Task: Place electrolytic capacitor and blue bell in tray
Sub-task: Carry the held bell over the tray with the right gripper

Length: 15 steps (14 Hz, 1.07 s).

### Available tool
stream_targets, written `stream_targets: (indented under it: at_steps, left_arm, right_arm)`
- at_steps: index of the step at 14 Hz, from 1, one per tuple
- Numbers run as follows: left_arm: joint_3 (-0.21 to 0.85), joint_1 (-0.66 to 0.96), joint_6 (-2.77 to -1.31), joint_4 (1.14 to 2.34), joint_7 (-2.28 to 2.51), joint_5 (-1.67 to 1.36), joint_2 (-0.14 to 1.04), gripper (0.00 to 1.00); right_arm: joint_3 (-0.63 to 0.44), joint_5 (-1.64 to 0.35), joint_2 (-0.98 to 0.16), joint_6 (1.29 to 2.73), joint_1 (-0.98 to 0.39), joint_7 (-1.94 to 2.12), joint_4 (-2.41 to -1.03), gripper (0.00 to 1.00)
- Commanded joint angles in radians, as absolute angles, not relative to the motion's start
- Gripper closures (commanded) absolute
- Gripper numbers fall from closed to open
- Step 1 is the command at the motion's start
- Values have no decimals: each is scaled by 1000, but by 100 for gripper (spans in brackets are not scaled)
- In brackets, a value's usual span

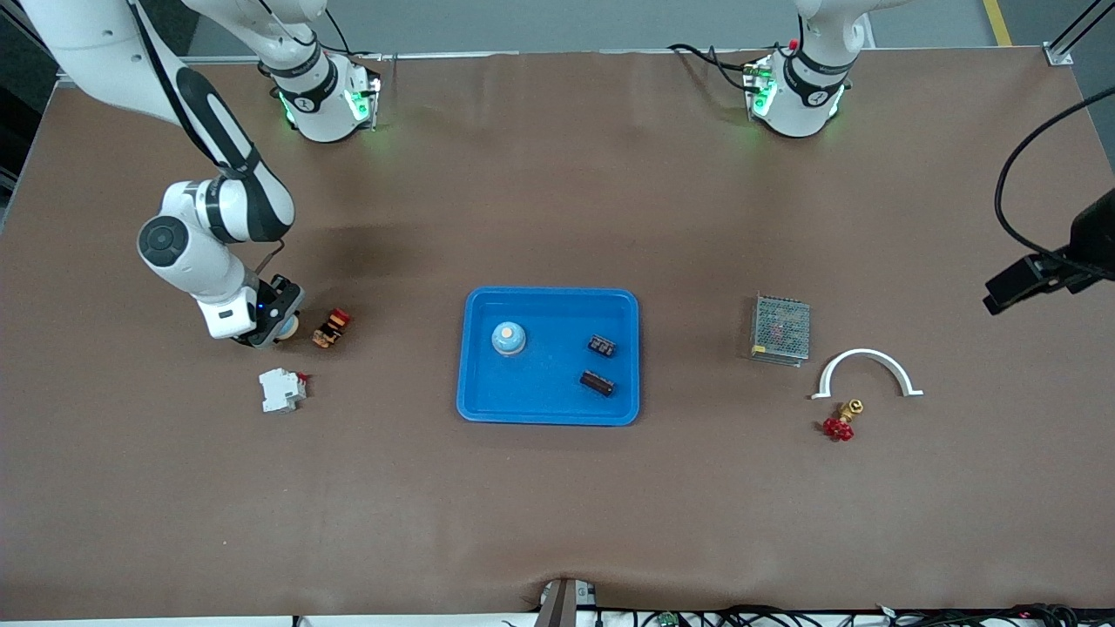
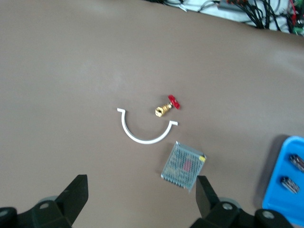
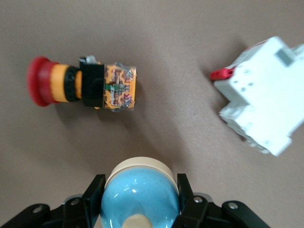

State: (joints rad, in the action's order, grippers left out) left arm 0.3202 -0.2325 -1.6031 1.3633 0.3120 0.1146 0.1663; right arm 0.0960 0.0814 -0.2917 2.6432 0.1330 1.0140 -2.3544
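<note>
The blue tray (image 1: 549, 294) lies mid-table, and its corner shows in the left wrist view (image 2: 285, 194). In it stand a blue bell (image 1: 509, 338) and two dark capacitors (image 1: 601, 345) (image 1: 598, 382). My right gripper (image 1: 277, 324) is low at the right arm's end of the table. In the right wrist view the right gripper (image 3: 140, 183) is shut on a second blue bell (image 3: 140, 190) with a cream base (image 1: 288, 327). My left gripper (image 2: 140, 190) is open and empty, high over the left arm's end of the table.
A red-capped push button (image 1: 332, 327) (image 3: 80, 88) lies right beside the held bell. A white circuit breaker (image 1: 281, 389) (image 3: 261, 95) sits nearer the camera. At the left arm's end lie a grey mesh box (image 1: 780, 328) (image 2: 184, 165), a white arc (image 1: 865, 353) (image 2: 142, 139) and a red-handled valve (image 1: 841, 421) (image 2: 167, 107).
</note>
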Motion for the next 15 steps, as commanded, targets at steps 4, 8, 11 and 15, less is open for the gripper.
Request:
stream_targets:
  at_steps: [4, 8, 11, 15]
  left_arm:
    - [139, -79, -1598, 1578, 256, 72, -29, 0]
    - [12, 11, -1572, 1621, 244, 35, -74, 0]
    - [11, -9, -1562, 1615, 172, 18, -78, 0]
    - [6, -11, -1516, 1608, 68, 17, -78, 0]
  right_arm:
    - [109, -130, -187, 2109, 75, 912, -2096, 67]
    - [107, -132, -196, 1850, -49, 605, -1832, 68]
    - [107, -132, -209, 1858, -193, 342, -1755, 68]
    - [107, -118, -303, 1977, -403, -53, -1678, 68]
